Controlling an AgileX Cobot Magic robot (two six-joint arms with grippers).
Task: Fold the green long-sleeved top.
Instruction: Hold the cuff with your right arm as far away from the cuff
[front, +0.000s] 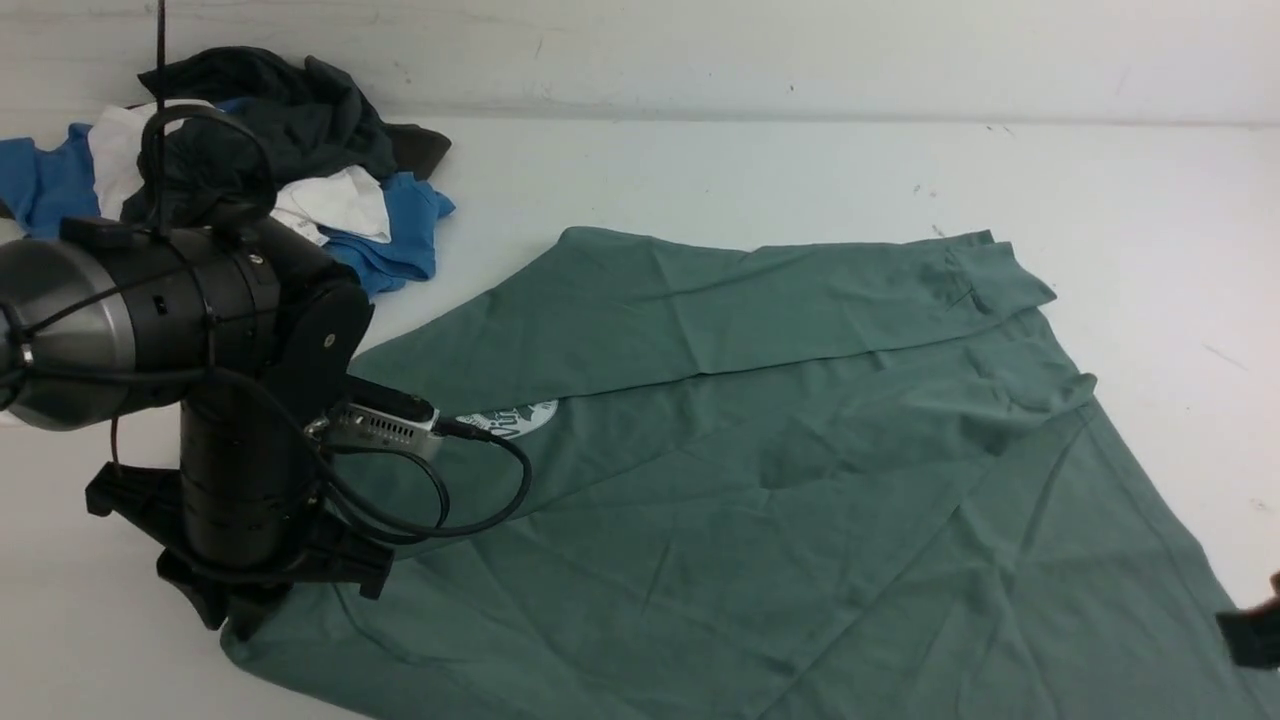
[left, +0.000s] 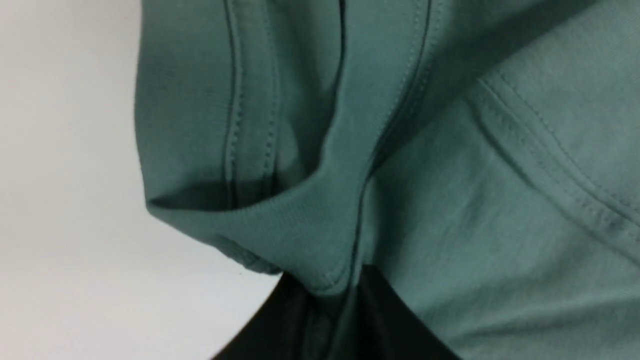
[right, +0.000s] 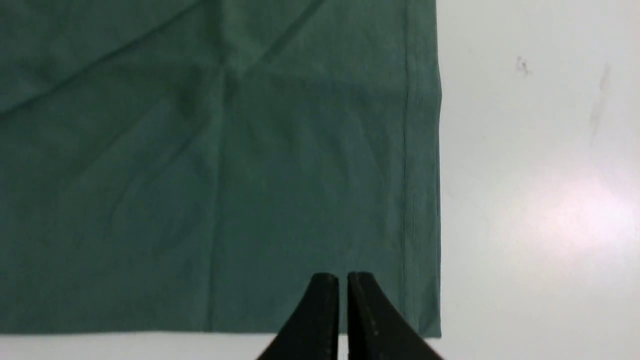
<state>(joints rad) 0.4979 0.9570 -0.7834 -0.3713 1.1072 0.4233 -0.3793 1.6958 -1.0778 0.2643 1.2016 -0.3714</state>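
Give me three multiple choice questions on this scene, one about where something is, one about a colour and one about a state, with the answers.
1. Where does the pile of other clothes lie on the table?
A. Far left, by the wall.
B. Near the right edge.
C. Dead centre.

2. What colour is the round logo on the green top?
A. Red.
B. Yellow.
C. White.

3. What is the left gripper doing?
A. Hanging open over bare table.
B. Closed on a fold of the green top.
C. Holding a blue garment.

Answers:
1 A: the front view shows the heap at the back left.
2 C: the logo shows white against the green.
3 B: the left wrist view shows green fabric pinched between the black fingers.
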